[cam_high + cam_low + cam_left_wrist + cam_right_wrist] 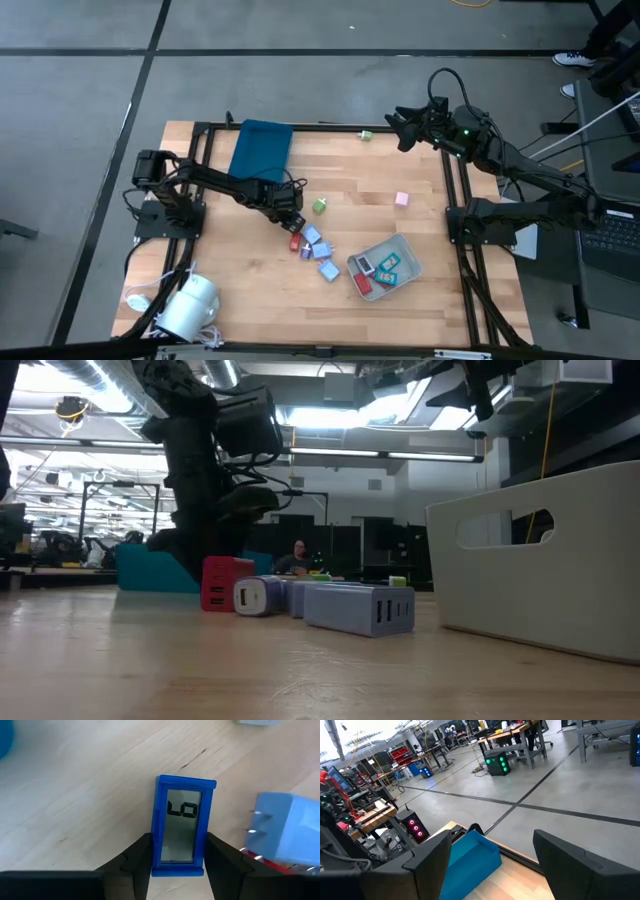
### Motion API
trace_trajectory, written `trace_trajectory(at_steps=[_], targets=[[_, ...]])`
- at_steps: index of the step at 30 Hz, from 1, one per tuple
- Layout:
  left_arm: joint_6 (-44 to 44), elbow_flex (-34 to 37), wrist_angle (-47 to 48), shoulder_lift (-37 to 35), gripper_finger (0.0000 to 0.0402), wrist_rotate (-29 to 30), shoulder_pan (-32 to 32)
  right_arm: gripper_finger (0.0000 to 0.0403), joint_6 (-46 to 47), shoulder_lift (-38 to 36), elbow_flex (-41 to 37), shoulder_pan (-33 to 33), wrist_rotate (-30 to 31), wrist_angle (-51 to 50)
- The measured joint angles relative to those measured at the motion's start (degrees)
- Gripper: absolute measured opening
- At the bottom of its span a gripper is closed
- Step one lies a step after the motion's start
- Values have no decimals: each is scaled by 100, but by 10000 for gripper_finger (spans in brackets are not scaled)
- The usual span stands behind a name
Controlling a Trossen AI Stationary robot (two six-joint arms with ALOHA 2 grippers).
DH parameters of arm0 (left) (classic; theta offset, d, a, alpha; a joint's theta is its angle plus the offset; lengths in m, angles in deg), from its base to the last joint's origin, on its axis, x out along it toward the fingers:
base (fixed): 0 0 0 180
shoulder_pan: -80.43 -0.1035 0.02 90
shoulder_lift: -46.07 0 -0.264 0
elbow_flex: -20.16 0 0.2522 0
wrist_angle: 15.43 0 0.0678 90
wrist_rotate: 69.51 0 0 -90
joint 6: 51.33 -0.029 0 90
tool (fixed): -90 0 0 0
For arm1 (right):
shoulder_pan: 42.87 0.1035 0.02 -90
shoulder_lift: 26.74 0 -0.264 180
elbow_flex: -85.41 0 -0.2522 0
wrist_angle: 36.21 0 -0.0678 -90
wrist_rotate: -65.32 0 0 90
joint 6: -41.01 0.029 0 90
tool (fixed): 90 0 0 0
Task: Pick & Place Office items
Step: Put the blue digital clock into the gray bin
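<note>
A small blue-framed block with a grey screen (183,822) sits between the fingers of my left gripper (180,865), which is shut on it and points steeply down near the table's middle (290,222). Right beside it lie a red block (294,243) and several light blue blocks (318,245); one with metal prongs (282,832) is close to my fingers. A green block (320,206) and a pink one (402,199) lie apart on the wood. My right gripper (405,128) hangs open, high over the far right corner, touching nothing. My left gripper pinches the blue block's two long sides (155,850) between its two fingers (137,860), at the end nearer the wrist. The fingers come from above, slanting down, and lie along the block, its screen facing up. Whether it is off the wood I cannot tell.
The pale grey tray (385,268) with several items in it stands at the near right. The dark teal tray (261,150) lies at the far left. A white object (188,305) sits at the near left corner. Another green block (366,133) rests at the far edge.
</note>
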Motion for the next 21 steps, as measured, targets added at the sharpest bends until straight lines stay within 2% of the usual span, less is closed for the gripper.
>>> trace_trajectory(at_steps=[7, 11, 17, 21], targets=[[-57, -263, -762, -192, 146, -6, -164, 286, -16, -4, 0, 2, -148, 201], [-575, -580, -1426, -232, 145, 60, -340, 286, -70, -4, 0, -14, -127, 234], [-2101, -1272, -2443, -2, 145, -1065, -545, 286, -106, -7, 0, -134, -248, 569], [-2640, -1786, -2854, 369, 145, -1692, -664, 286, -146, 15, 0, -294, -304, 508]])
